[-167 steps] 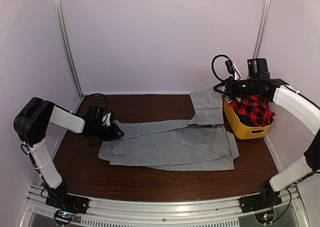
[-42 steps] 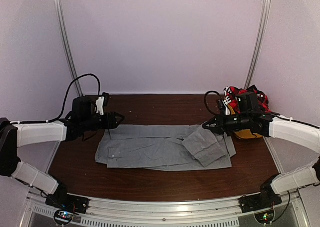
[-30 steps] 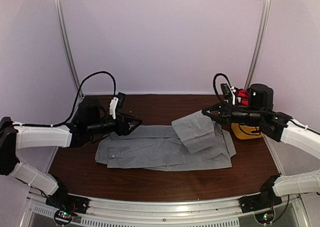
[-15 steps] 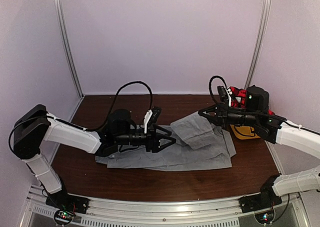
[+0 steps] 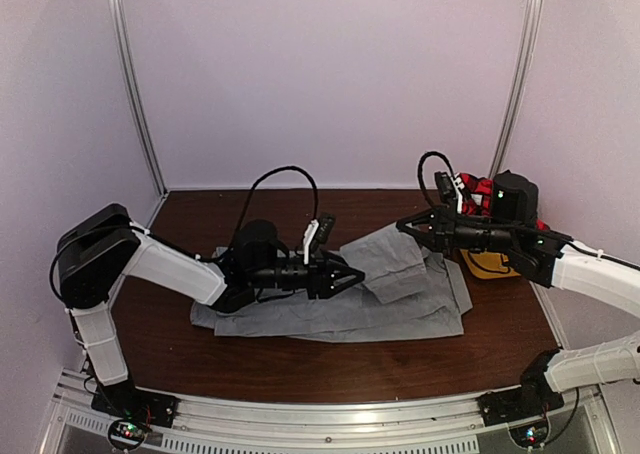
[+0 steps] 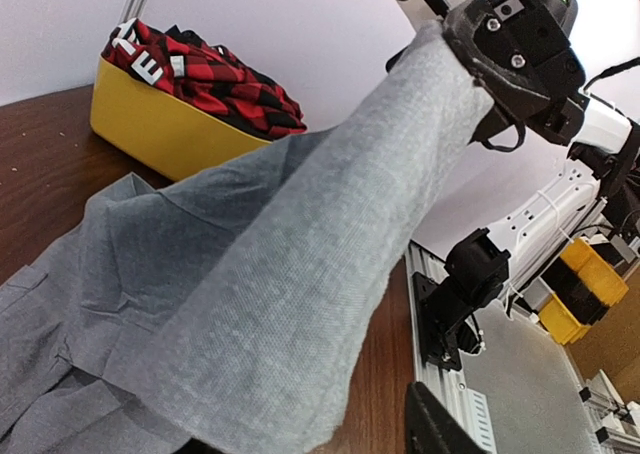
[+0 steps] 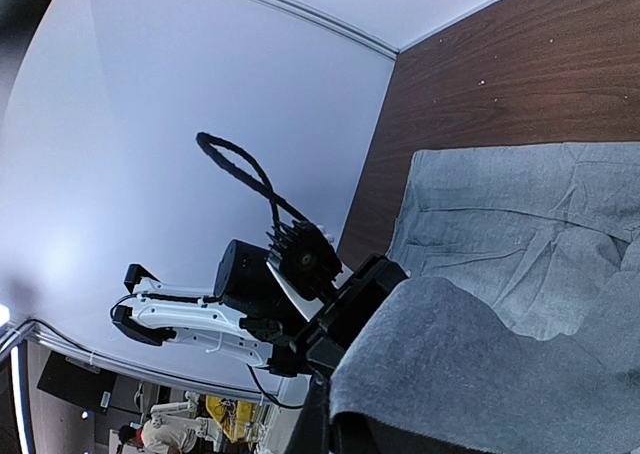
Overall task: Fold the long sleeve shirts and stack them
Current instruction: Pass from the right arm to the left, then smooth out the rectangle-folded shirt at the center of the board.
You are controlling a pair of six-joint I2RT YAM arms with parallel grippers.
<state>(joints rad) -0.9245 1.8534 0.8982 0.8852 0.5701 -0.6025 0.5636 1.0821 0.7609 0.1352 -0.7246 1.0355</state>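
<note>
Right end effector pinches grey shirt sleeve aloft; left end effector gapes open.

Top cam high behind bases, looks down. L wrist cam close, faces right arm; R wrist faces left arm. All share grey shirt.

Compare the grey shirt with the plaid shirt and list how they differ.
The grey shirt is plain light grey; the plaid shirt has red-and-black checks. The grey shirt lies spread on the table; the plaid shirt sits bunched in the yellow tub. The right gripper holds the grey shirt's sleeve up, while no gripper touches the plaid shirt. Both are soft cloth.
</note>
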